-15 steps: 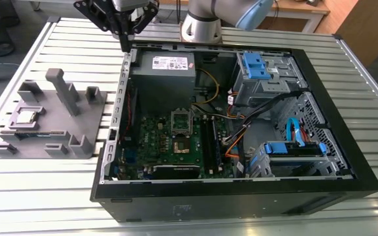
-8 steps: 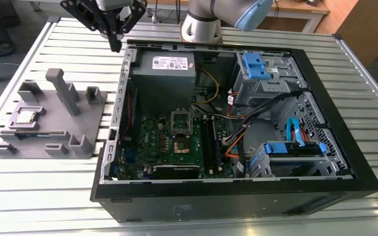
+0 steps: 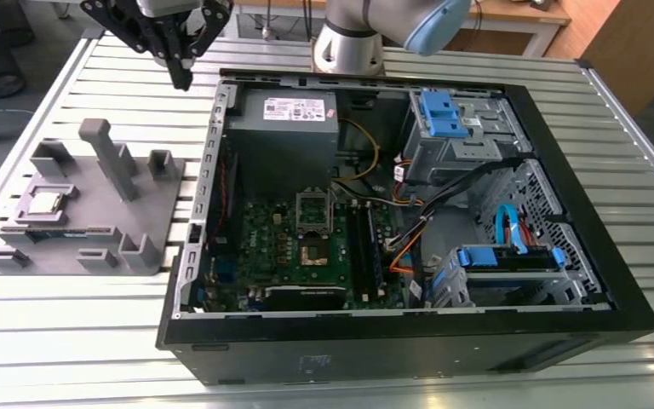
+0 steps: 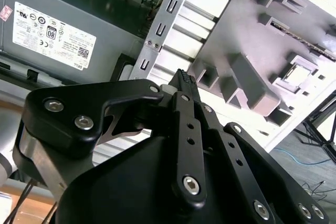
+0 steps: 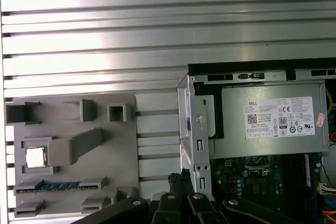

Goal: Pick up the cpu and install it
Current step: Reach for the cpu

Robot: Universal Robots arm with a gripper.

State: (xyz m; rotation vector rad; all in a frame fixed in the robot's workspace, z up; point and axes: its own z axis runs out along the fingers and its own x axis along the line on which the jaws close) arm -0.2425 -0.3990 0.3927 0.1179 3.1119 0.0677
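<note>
My gripper (image 3: 180, 81) hangs over the slatted aluminium table (image 3: 77, 341), near the corner of the open computer case (image 3: 633, 315). My 2 fingers are pressed together with nothing between them, as both wrist views show (image 4: 182, 77) (image 5: 176, 178).

The cpu (image 3: 45, 202) lies flat in a square recess of the grey plastic holder (image 3: 151, 213), on the exterior view's left and well apart from me. Its silvery top shows in both wrist views (image 5: 35, 157) (image 4: 298, 74). Just beside it, a green-and-blue memory stick (image 5: 58, 186) sits in a slot of the same holder.

Inside the case, the power supply (image 3: 293, 109) carries 1 white label (image 5: 281, 119) crowded with small black print and certification marks. The green motherboard (image 3: 270, 247) lies below it, with its dark socket (image 3: 313, 247) empty.
</note>
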